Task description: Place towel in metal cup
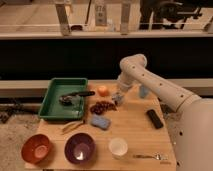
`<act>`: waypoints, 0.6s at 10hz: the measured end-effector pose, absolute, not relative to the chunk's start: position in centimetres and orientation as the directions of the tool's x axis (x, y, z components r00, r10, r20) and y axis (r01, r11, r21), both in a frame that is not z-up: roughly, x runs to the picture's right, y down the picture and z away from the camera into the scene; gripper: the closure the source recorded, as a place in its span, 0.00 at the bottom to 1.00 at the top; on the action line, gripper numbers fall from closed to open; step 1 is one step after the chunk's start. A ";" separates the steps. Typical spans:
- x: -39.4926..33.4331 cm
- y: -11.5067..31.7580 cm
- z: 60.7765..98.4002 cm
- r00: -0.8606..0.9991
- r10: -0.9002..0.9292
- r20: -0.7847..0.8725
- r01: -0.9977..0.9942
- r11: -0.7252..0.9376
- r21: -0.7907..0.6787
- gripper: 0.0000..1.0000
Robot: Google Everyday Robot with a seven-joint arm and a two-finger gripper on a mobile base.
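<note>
wood table (135, 132), dark wall band behind it, railing (100, 27) above, gravel floor (12, 132) at left

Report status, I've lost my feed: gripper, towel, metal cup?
Gripper low over table centre by the orange, fingers shut. Towel and metal cup not identifiable. Grapes just below gripper.

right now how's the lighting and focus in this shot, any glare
Camera view: soft overall, edges blurred. The wooden table is evenly lit, while a dark band runs behind it. Faint glare shows inside the purple bowl. The tool, shut, sits low beside the orange, its tip too blurred to tell from what it may hold.
</note>
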State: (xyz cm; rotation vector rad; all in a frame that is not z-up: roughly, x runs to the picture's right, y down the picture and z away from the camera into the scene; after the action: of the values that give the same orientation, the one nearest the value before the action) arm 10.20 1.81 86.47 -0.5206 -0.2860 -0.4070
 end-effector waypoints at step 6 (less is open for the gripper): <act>10.1 1.5 86.6 0.873 -0.318 0.370 0.461 0.786 -0.413 0.99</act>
State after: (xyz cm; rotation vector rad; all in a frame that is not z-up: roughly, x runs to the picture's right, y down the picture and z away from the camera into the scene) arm 10.10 1.54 86.60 -0.5164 -0.2902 -0.4264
